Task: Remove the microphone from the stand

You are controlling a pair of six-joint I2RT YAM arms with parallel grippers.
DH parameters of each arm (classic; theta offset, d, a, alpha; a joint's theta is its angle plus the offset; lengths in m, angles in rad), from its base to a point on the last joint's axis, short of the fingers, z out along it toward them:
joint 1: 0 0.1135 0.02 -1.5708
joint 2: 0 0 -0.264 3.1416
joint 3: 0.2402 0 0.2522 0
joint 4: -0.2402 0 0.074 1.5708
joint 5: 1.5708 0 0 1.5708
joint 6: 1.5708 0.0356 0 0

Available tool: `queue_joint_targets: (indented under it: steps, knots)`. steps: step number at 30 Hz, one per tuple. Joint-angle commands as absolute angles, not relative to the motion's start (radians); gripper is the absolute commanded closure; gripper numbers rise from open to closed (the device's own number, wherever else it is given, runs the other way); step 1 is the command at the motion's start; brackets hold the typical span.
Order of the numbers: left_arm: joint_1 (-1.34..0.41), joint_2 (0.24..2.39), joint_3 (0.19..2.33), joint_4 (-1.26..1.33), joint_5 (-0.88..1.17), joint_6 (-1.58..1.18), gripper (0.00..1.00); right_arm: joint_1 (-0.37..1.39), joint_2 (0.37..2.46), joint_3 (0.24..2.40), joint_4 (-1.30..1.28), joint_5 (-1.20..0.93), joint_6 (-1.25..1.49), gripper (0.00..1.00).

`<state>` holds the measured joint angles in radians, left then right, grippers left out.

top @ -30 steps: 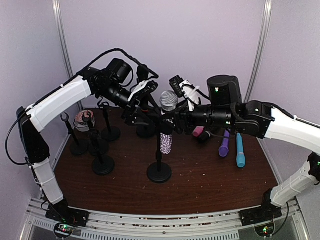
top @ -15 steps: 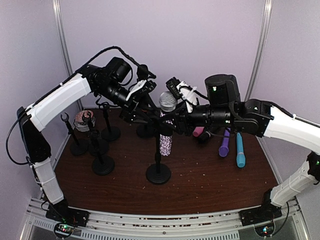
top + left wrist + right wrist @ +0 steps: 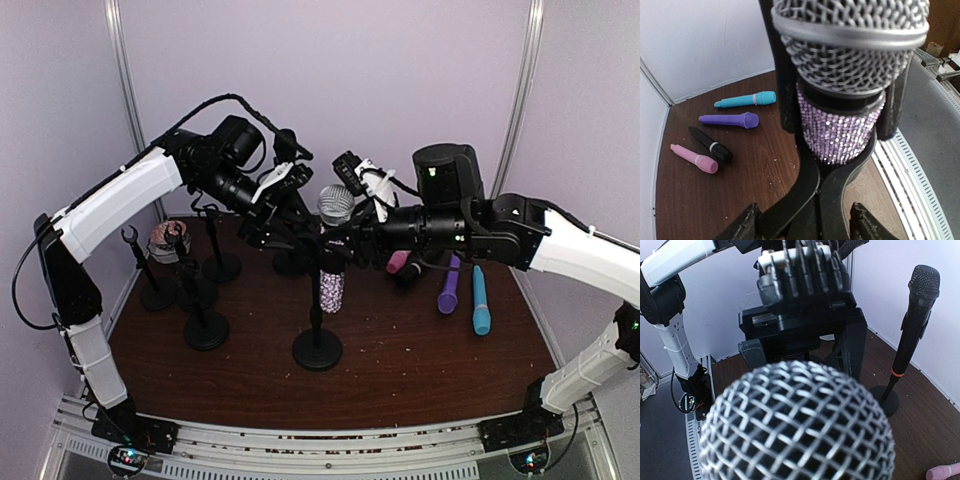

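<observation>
Top external view, arms (image 3: 120,200) stretched inward, fingers (image 3: 787,100) flanking microphone (image 3: 335,205)

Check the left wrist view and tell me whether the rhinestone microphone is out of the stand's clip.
No, the rhinestone microphone sits in the stand's forked clip, which cradles its body.

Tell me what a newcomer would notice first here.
The rhinestone microphone, silver mesh head up, sits clipped in a black stand at mid-table, with the left end effector and right end effector crowding it from either side. To its right, a pink microphone, black microphone, purple microphone and blue microphone lie loose on the table.
</observation>
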<state>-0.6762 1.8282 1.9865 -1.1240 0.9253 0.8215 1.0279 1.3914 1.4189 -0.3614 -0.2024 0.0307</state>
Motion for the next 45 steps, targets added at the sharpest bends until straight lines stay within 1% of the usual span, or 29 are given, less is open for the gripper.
queue_joint_targets:
  steps: [1,4,7,12,14,16,24,25,26,27,28,29,30,36,41,45]
  knots:
    - [-0.682,1.839,2.005,-1.142,0.908,0.83,0.35,1.022,1.36,1.438,-0.309,-0.211,0.049,0.52]
    - [-0.683,1.839,2.002,-1.139,0.902,0.827,0.32,1.022,1.356,1.427,-0.289,-0.21,0.056,0.51]
    - [-0.683,1.839,2.002,-1.126,0.9,0.812,0.37,1.023,1.359,1.427,-0.289,-0.201,0.064,0.56]
    - [-0.684,1.839,2.005,-1.121,0.902,0.813,0.57,1.022,1.353,1.422,-0.278,-0.192,0.071,0.68]
    - [-0.684,1.841,2.003,-1.116,0.898,0.81,0.69,1.022,1.347,1.426,-0.279,-0.188,0.068,0.73]
    - [-0.684,1.841,2.001,-1.109,0.892,0.802,0.76,1.023,1.34,1.437,-0.283,-0.185,0.064,0.74]
    - [-0.686,1.84,1.997,-1.101,0.863,0.794,0.8,1.024,1.289,1.53,-0.308,-0.148,0.04,0.77]
    - [-0.686,1.841,1.996,-1.103,0.863,0.793,0.78,1.024,1.281,1.527,-0.301,-0.148,0.039,0.77]
    - [-0.686,1.84,1.999,-1.103,0.865,0.79,0.63,1.023,1.276,1.523,-0.299,-0.152,0.039,0.77]
    - [-0.686,1.841,2.001,-1.101,0.864,0.783,0.39,1.023,1.275,1.518,-0.298,-0.156,0.043,0.77]
    - [-0.686,1.839,2.001,-1.099,0.864,0.779,0.2,1.024,1.278,1.51,-0.297,-0.161,0.047,0.78]
    - [-0.686,1.834,1.998,-1.092,0.866,0.777,0.06,1.024,1.281,1.496,-0.294,-0.172,0.05,0.78]
    - [-0.686,1.829,1.991,-1.077,0.869,0.77,0.03,1.024,1.286,1.48,-0.289,-0.183,0.054,0.78]
    - [-0.692,1.817,1.958,-0.981,0.897,0.705,0.02,1.024,1.329,1.41,-0.214,-0.302,0.062,0.77]
    - [-0.698,1.824,1.969,-0.98,0.909,0.691,0.02,1.024,1.362,1.433,-0.189,-0.412,0.009,0.77]
    - [-0.698,1.819,1.968,-1.069,0.969,0.771,0.02,1.024,1.366,1.416,-0.156,-0.459,-0.067,0.77]
